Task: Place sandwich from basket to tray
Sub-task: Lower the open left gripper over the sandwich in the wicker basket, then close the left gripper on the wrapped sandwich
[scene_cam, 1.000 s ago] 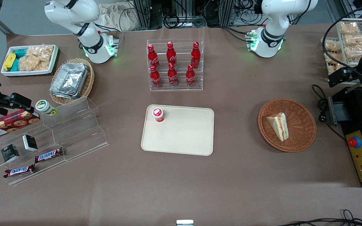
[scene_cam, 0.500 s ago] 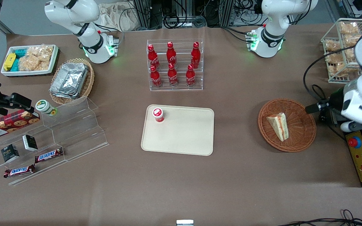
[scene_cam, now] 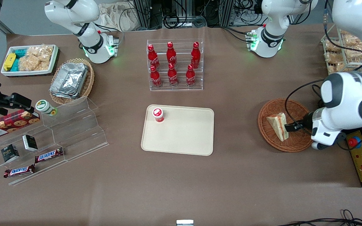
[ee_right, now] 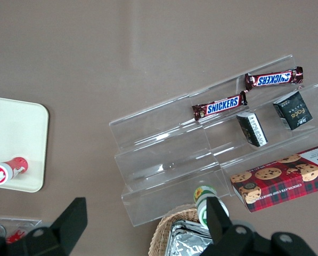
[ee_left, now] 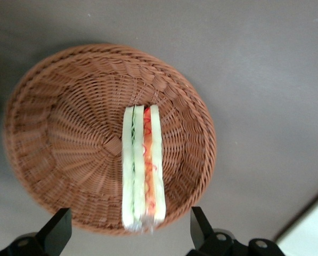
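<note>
The sandwich (scene_cam: 278, 126), a pale wedge with orange and green layers, lies in the round reddish-brown wicker basket (scene_cam: 270, 110) toward the working arm's end of the table. In the left wrist view the sandwich (ee_left: 143, 165) rests on the basket's (ee_left: 63, 133) weave near its rim. My gripper (scene_cam: 293, 127) hangs above the basket, open, with its fingers (ee_left: 57, 234) spread wide on either side of the sandwich's end and nothing held. The cream tray (scene_cam: 184, 138) sits mid-table, beside the basket.
A small red-capped bottle (scene_cam: 158, 114) stands on one corner of the tray. A clear rack of red bottles (scene_cam: 174, 66) stands farther from the camera than the tray. A black box with a red button (scene_cam: 355, 142) lies beside the basket, near a wire rack of snack bags (scene_cam: 341, 50).
The left arm has swung in from the table's end and come over the basket. Its gripper now hangs above the sandwich. The sandwich and basket have not moved.
</note>
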Available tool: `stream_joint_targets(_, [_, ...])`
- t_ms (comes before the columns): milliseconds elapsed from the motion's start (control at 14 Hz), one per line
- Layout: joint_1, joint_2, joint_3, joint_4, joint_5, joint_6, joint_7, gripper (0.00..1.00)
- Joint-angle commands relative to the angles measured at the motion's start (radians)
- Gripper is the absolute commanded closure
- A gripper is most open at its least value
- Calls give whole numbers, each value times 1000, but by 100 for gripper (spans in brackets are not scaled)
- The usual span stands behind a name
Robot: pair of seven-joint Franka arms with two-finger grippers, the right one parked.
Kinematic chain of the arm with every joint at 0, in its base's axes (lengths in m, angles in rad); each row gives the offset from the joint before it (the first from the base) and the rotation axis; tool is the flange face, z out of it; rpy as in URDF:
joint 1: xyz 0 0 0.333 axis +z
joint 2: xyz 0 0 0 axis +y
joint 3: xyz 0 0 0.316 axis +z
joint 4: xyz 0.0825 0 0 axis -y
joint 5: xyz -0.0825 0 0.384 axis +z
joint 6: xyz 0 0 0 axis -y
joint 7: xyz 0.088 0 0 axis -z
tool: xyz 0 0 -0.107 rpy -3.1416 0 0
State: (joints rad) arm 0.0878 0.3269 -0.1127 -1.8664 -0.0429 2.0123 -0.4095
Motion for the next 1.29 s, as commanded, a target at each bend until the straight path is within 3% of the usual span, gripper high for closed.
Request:
stream_joint_targets(0, [0,18,-1,-63,-12,89,-20,0])
stream_joint_targets(571, [-25,96,-1,-163,-9,269,-34,0])
stream_joint_targets(714, [-28,100,1,-163,-6,267,-34,20])
stream_joint_targets(857, [-28,96,1,-163,-3,263,-32,54])
stream_joint_targets(929, [-30,95,1,-163,1,261,-31,65])
stream_joint_targets(1000, [-30,89,1,-162,6,258,-29,71])
stream_joint_targets(1214, [-30,25,-1,-131,8,203,-20,75])
